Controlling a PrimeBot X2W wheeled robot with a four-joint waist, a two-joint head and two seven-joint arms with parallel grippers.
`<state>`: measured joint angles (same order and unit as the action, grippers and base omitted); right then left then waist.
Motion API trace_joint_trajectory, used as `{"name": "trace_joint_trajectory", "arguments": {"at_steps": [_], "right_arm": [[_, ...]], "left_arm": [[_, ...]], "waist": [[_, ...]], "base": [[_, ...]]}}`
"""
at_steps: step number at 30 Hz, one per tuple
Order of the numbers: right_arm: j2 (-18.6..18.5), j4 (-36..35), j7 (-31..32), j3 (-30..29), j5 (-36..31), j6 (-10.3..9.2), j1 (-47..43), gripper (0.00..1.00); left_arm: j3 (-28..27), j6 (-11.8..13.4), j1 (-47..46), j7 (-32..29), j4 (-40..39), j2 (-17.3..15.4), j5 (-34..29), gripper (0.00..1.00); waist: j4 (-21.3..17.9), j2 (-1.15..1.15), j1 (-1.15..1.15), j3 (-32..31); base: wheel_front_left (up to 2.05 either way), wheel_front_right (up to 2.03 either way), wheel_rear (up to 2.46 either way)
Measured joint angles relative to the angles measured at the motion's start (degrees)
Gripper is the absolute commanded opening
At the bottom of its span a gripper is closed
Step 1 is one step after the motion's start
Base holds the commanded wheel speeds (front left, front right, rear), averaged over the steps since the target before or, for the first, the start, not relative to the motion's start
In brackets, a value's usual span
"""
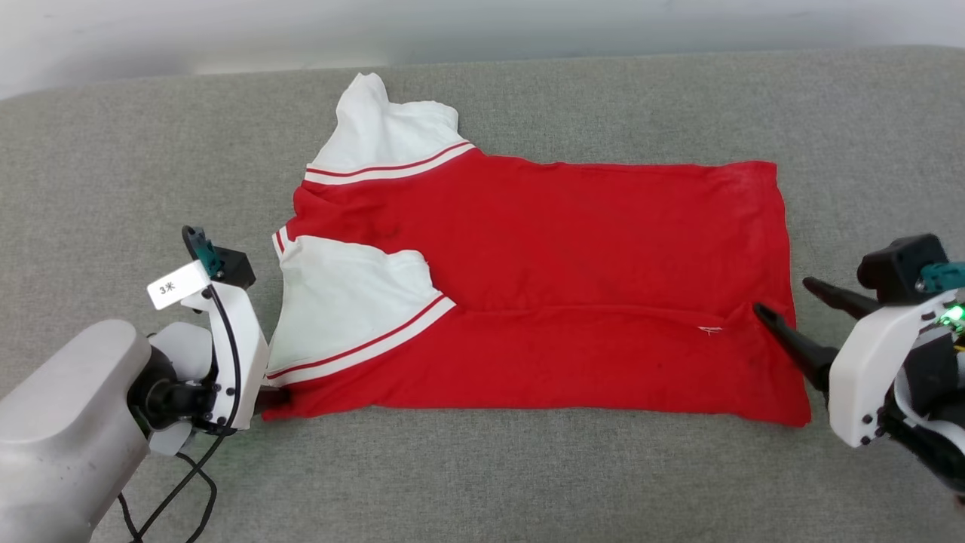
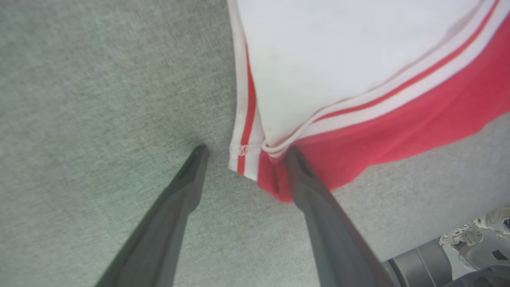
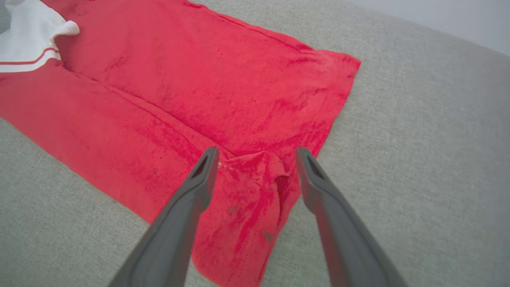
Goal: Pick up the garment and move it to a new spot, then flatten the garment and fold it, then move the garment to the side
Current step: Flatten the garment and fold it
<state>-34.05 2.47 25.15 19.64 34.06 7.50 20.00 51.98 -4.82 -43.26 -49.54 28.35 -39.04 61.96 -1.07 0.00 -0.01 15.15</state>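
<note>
- Folded lengthwise: red jersey T-shirt with white sleeves [image 1: 543, 286].
- left hand [image 2: 247, 150] spread astride 9 o'clock corner, right hand [image 3: 257, 151] spread at 3 o'clock hem; likely placed to pinch both ends.

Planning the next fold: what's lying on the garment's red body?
A white sleeve lies folded inward on the garment; a near red strip appears folded over too. Cloth beneath them is covered.

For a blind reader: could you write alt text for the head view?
A red garment with white sleeves lies spread on a grey fabric surface, a crease along its length. The left gripper, open, sits at its sleeve-end corner; the right gripper, open, points at the opposite end.
</note>
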Motion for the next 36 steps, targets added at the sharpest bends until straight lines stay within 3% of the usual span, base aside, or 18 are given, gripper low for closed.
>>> {"name": "trace_joint_trajectory", "arguments": {"at_steps": [1,3,4,5,6,7,9,14,20,26,31,32,33,34,36], "right_arm": [[-0.4,0.0,0.4,0.0,0.2,0.00,0.5,1.00],[-2.1,-0.2,2.2,0.1,0.8,0.01,1.7,1.00],[-6.6,-1.1,8.5,0.9,2.7,0.00,5.2,1.00],[-6.6,-1.1,8.5,0.9,2.7,0.00,5.2,1.00],[-8.9,-1.5,14.3,2.1,4.6,0.00,6.4,1.00],[-8.9,-1.5,14.3,2.1,4.6,0.00,6.4,1.00],[-12.6,-2.0,25.5,4.3,8.3,0.00,8.4,1.00],[-12.2,0.2,33.3,5.5,11.2,0.00,9.1,1.00],[-8.4,4.3,34.3,5.9,11.1,0.00,8.6,1.00],[-2.8,10.4,30.5,8.0,10.2,0.00,6.6,1.00],[-2.5,13.1,27.3,10.4,10.5,-0.11,6.5,1.00],[-2.6,13.4,26.5,10.8,10.7,-0.11,6.6,0.44],[-2.8,13.6,25.4,11.3,10.9,-0.10,6.8,0.16],[-2.9,13.9,24.4,11.7,11.0,-0.10,7.0,0.00],[-3.7,14.0,22.4,12.4,11.7,-0.09,7.7,0.00]], "left_arm": [[0.1,-0.3,0.0,0.3,0.3,0.0,0.0,0.00],[0.2,-0.8,0.2,1.2,0.5,0.3,0.0,0.00],[0.4,-1.5,0.5,2.8,-0.5,0.0,-0.1,0.00],[0.4,-1.5,0.5,2.8,-0.5,0.0,-0.1,0.00],[0.3,-1.8,0.6,3.5,-1.5,-0.5,0.1,0.00],[0.3,-1.8,0.6,3.5,-1.5,-0.5,0.1,0.00],[0.1,-2.0,0.7,4.4,-4.2,-2.0,0.2,0.00],[-0.2,-1.9,0.8,5.0,-7.0,-2.8,0.2,0.00],[-0.2,-1.2,0.8,5.4,-9.3,-2.9,-0.3,0.00],[-0.2,-0.7,0.4,5.5,-10.8,-2.7,-0.8,0.00],[-0.1,-0.7,0.4,5.6,-11.1,-2.5,-1.0,0.00],[0.0,-0.7,0.4,5.7,-11.1,-2.5,-1.0,0.00],[0.0,-0.7,0.5,5.8,-11.0,-2.6,-1.0,0.00],[0.0,-0.7,0.6,5.9,-11.0,-2.7,-0.9,0.00],[-0.1,-0.7,0.9,6.3,-11.1,-3.0,-0.6,0.00]], "waist": [[0.1,0.00,0.00,-0.2],[0.2,0.00,0.00,-0.8],[0.6,0.00,0.00,-2.1],[0.6,0.00,0.00,-2.1],[0.7,0.00,0.00,-2.8],[0.7,0.00,0.00,-2.8],[1.3,0.00,0.00,-3.7],[2.0,0.00,0.01,-3.2],[2.9,0.00,0.01,-1.7],[3.8,0.00,0.01,0.5],[4.1,0.00,0.01,1.3],[4.0,0.00,0.01,1.3],[3.9,0.00,0.01,1.1],[3.8,0.00,0.01,0.9],[3.6,0.00,0.01,0.3]], "base": [[0.00,0.00,0.00],[0.00,0.00,0.00],[0.00,0.00,0.00],[0.00,0.00,0.00],[0.00,0.00,0.00],[0.00,0.00,0.00],[0.00,0.00,0.00],[0.00,0.00,0.00],[0.00,0.00,0.00],[0.00,0.00,0.00],[0.00,0.00,0.00],[0.00,0.00,0.00],[0.00,0.00,0.00],[0.00,0.00,0.00],[0.00,0.00,0.00]]}}
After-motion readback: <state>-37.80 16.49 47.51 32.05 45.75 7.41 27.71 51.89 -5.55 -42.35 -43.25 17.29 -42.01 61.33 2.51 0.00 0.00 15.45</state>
